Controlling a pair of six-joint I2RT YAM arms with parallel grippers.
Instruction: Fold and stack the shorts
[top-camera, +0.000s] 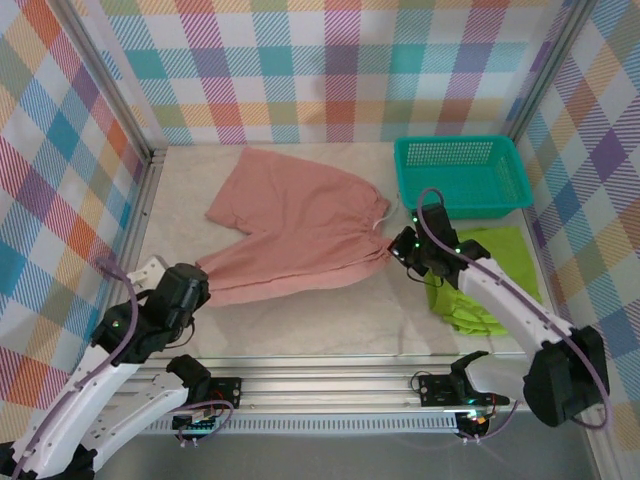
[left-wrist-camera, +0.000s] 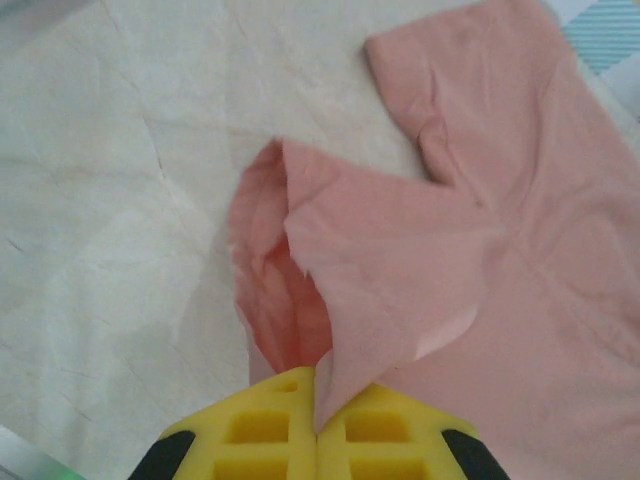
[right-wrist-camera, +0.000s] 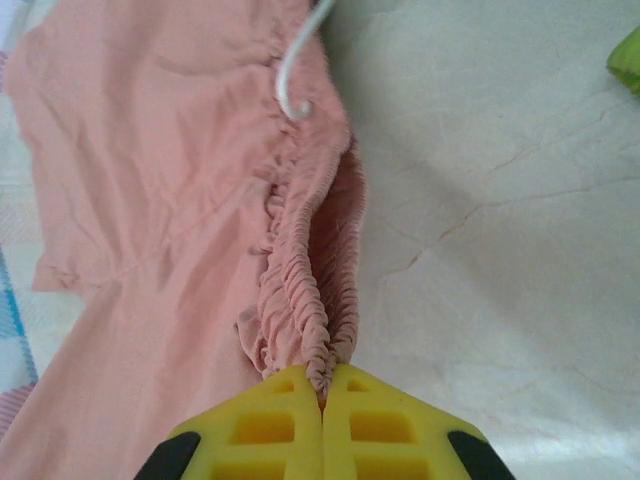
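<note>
At the near-left of the table (top-camera: 300, 330), the left gripper (top-camera: 190, 290) is closed tight on a leg hem (left-wrist-camera: 300, 300) of the pink shorts (top-camera: 300, 225). The left wrist view shows cloth pinched between the yellow fingers (left-wrist-camera: 260, 430), with the hem mouth gaping just beyond them. Farther in and to the right, the right gripper (top-camera: 400, 248) is likewise closed, gripping the gathered waistband (right-wrist-camera: 300, 260) at its near end. A white drawstring (right-wrist-camera: 295, 70) curls on the band beyond the fingers. The garment lies spread between the two grips, its far leg resting flat toward the back of the table. The green shorts (top-camera: 490, 290) lie folded to the right, partly under the right arm, and just behind them stands the teal basket (top-camera: 460, 142). Plaid walls (top-camera: 330, 70) close the scene.

The step in hand appears to be the first fold of the pink pair, lengthwise, near leg over far leg. To do it well, both grips should rise together and carry the near edge across at an even height. Keeping the cloth taut between them avoids bunching. The edge should be laid down so that hem meets hem and waistband meets waistband before release. The green pair has already been folded.

No brand, label or legible writing can be made out on the cloth, the basket or the grippers.
</note>
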